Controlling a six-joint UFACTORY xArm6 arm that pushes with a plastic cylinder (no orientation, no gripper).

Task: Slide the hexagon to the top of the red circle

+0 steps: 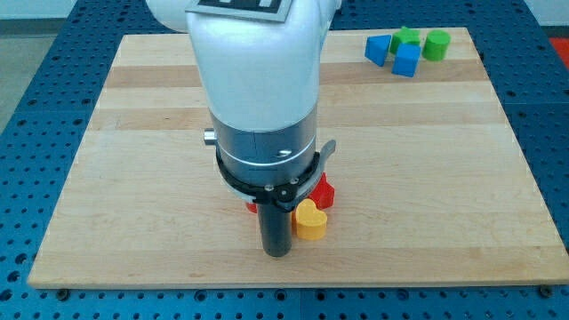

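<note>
My tip [277, 252] rests on the wooden board [133, 178] near the view's bottom centre. A yellow heart block [311, 221] lies just to the tip's right, touching or almost touching the rod. A red block [324, 191] sits just above the heart, partly hidden by the arm, so I cannot make out its shape. A sliver of another red block [252, 207] shows left of the rod, mostly hidden. I see no block that I can name as a hexagon or a red circle; the arm's body [258, 89] hides the board's centre.
At the view's top right stands a cluster: a blue triangle-like block [378, 50], a green star-like block [406, 36], a green round block [436, 44] and a blue block [407, 60]. The board's bottom edge runs just below my tip.
</note>
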